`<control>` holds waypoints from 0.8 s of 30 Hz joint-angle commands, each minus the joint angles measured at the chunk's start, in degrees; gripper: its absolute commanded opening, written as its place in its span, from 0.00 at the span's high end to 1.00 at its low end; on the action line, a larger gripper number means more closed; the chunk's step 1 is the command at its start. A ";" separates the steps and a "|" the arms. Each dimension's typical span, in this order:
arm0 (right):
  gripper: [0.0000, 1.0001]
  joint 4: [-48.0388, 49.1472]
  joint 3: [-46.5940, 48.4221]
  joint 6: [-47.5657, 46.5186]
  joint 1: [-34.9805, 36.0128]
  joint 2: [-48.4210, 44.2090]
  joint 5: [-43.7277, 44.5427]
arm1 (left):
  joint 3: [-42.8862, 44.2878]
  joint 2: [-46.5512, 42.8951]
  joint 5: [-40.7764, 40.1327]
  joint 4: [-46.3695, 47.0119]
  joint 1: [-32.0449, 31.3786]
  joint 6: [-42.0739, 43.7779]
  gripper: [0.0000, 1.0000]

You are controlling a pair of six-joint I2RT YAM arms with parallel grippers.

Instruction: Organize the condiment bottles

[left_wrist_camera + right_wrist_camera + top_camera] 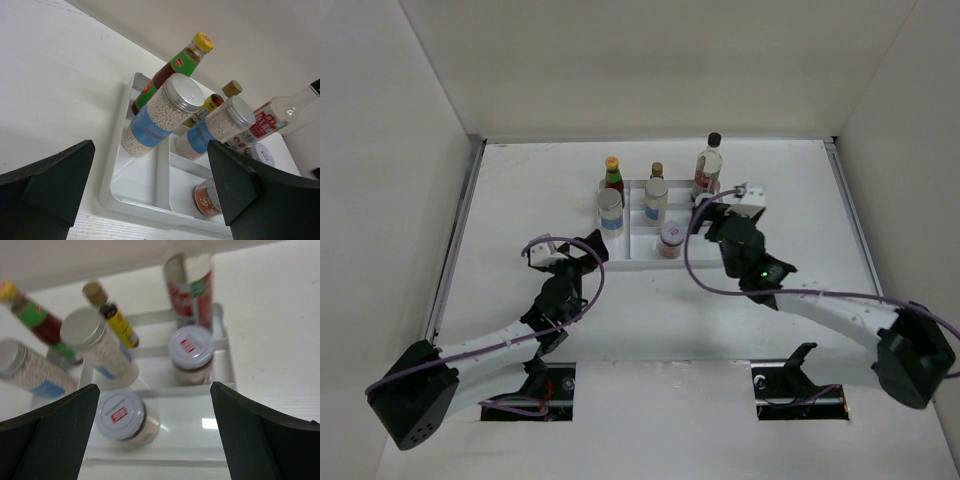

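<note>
- My left fingers (151,150) are spread wide with nothing between them. They're hovering just off the near-left corner of the flat white divided plastic tray (112,185), which sits on the white bench (520,190).
- My right fingers (154,387) are spread wide too and gripping nothing, hanging over the right end of that tray.
- Two tall white-pellet shakers with metal lids and blue labels stand upright in the tray. The left shaker (160,117) and the right shaker (215,127) are in neighbouring compartments with a divider wall between them.
- The yellow-capped red sauce bottle with the green label (182,62) is right behind the left shaker, at the tray's far-left corner.
- The tiny brown bottle with a tan cap and yellow label (220,97) is tucked behind the right shaker, along the far side.
- The tall clear black-capped bottle with the red-and-white label (709,165) stands at the tray's far-right corner. Honestly I can't tell if it's inside the rim or just behind it.
- Two short round jars with pale, red-marked lids are in there as well. The far jar (190,352) is upright in a right-hand compartment, just in front of the tall clear bottle.
- The near jar (122,417) sits in the long compartment along the near side. It shows up between my right fingers in the wrist view, but neither finger touches it.
</note>
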 commanded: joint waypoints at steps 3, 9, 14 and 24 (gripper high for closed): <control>0.00 4.04 -8.76 3.34 -14.15 -14.08 -0.09 | -0.75 -1.70 -3.84 0.30 1.23 -0.44 0.00; 0.00 2.72 -15.19 15.29 -29.37 -17.00 -6.41 | -0.93 -1.53 -3.23 -2.77 5.97 -2.28 0.00; 0.00 6.31 -19.84 22.59 -31.23 -16.04 -6.15 | 0.56 -0.12 2.83 -12.77 14.31 -9.91 0.00; 0.00 11.34 -21.35 26.29 -31.50 -10.15 -7.38 | 11.98 -0.21 10.48 -44.16 22.76 -18.02 0.00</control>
